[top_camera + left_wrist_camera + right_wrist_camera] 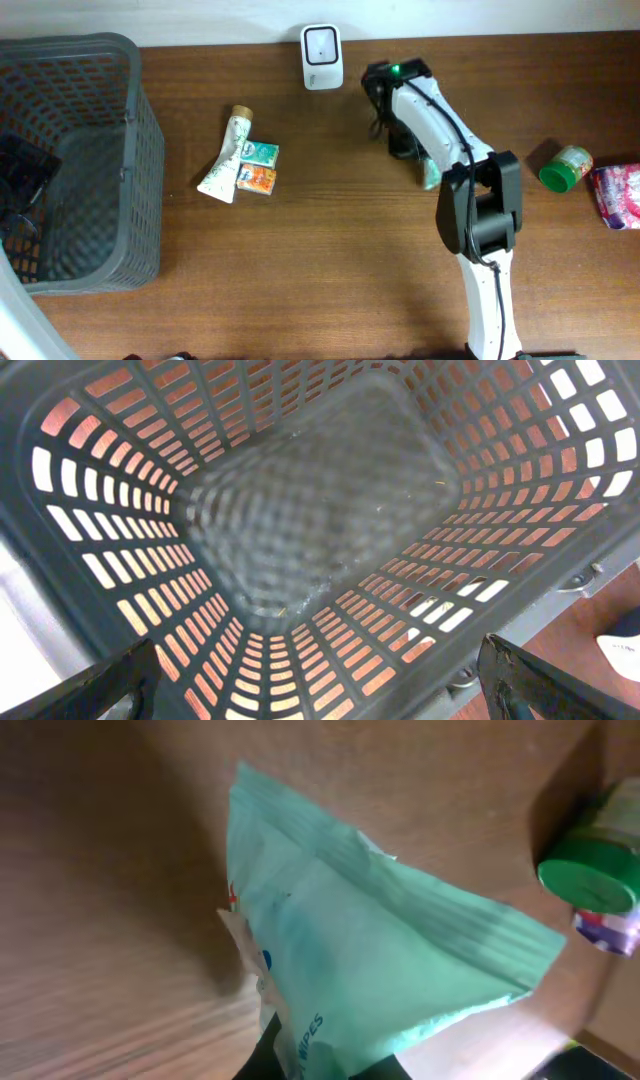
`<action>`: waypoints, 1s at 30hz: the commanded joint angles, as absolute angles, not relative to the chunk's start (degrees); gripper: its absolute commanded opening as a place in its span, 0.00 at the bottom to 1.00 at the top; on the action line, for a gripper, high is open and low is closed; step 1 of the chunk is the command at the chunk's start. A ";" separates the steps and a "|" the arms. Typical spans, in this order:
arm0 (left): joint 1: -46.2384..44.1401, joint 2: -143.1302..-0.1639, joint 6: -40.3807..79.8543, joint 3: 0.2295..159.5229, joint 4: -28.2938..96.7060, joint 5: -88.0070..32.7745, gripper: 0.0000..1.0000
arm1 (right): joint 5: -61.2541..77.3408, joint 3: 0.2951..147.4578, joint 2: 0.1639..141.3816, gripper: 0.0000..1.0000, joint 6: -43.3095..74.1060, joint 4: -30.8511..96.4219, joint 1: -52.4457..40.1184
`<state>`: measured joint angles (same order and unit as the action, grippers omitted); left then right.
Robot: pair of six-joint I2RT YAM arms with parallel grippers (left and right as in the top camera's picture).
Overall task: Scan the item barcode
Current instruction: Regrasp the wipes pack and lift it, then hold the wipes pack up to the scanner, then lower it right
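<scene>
Broadly, the counter (330,260) carries a grey basket (100,60) at its left end, cut off by the frame. The left jaws stand spread wide over it, only their tips showing. The right arm (470,200) hides most of the teal wipes pack (380,970), pinched in the right jaws between the white scanner (322,57) and a green-lidded jar (566,167), its print mostly blurred.

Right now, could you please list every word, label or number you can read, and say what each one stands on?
"WIPES": on the green wipes pack, in the right wrist view; the red and blue marks beside it are unreadable.
Print too small or blurred to read: the tube, teal box, orange box, green-lidded jar, pink pack.
No text visible: the white scanner.
</scene>
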<state>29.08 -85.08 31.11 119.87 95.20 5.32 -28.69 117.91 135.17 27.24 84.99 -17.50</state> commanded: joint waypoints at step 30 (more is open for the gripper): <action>29.41 -85.08 31.27 119.98 95.26 5.32 0.99 | 45.04 101.51 135.28 0.27 -11.57 67.31 0.71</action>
